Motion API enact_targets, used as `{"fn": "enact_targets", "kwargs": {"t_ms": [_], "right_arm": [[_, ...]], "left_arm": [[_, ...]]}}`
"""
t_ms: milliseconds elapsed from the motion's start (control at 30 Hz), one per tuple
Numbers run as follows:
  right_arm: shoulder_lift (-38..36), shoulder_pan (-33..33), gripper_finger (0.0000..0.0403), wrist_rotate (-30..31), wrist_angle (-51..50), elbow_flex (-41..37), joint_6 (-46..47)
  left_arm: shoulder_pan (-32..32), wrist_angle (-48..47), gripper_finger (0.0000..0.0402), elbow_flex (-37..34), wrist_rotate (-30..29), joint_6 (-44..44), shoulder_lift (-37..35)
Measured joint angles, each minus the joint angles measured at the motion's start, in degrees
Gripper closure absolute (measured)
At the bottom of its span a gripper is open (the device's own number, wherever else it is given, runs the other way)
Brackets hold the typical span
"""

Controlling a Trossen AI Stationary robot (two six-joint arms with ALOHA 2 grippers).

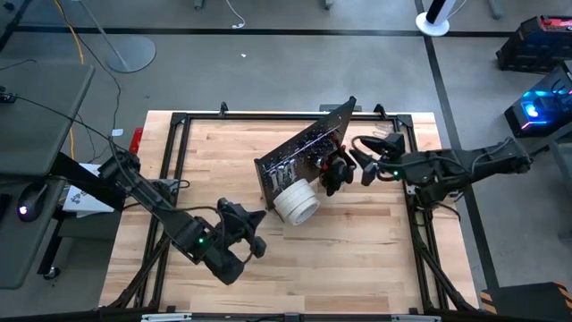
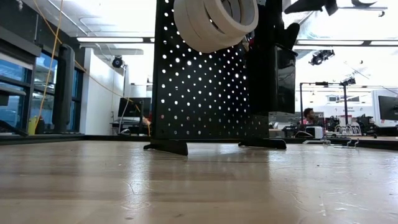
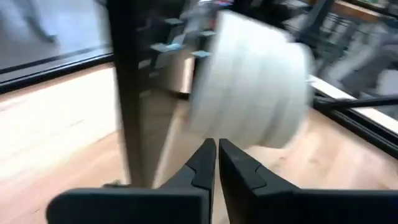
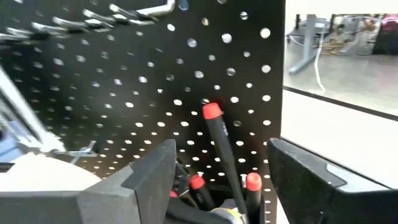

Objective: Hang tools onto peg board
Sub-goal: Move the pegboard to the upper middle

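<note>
The peg board stands tilted in the middle of the overhead frame, and the white tape rolls hang off its lower-left face, stacked on a hook so they stick out toward the bottom of the shot. The left gripper sits low and left of centre, near the rolls but clear of them, fingers pinched together with nothing between them, so it looks done with that bit.

Over on the right, the right gripper is spread wide right up against the board. Between its fingers the wrist shot shows dark screwdrivers with red caps standing upright in the little bin, probably because loose slim handles just drop in there rather than needing a hook. Nothing is gripped on that side.
</note>
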Motion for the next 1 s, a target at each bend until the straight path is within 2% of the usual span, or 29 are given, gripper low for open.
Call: {"fn": "enact_targets", "kwargs": {"t_ms": [133, 233, 500, 733, 1000], "right_arm": [[-0.86, 1.61, 0.0180, -0.20, 0.05, 0.02, 0.14], [-0.65, 2.41, 0.0190, -0.26, 0.24, 0.02, 0.32], [-0.62, 2.87, 0.0194, 0.92, 1.54, 0.02, 0.35], [0.50, 1.47, 0.0194, 3.45, 1.66, 0.04, 3.56], [0.95, 1.32, 0.0194, 3.04, 1.70, 0.04, 4.00]], "left_arm": [[-0.06, -10.22, 0.0399, -0.02, -4.26, -12.62, 1.28], [1.25, -12.16, 0.0401, -0.02, -6.28, -16.70, 1.45], [1.94, -5.99, 0.0401, -0.02, -6.11, -10.85, 1.56], [4.98, -1.15, 0.0401, -0.02, -6.14, -5.33, 1.99], [9.23, -0.66, 0.0401, -0.02, -3.19, 0.18, 2.17]]}}
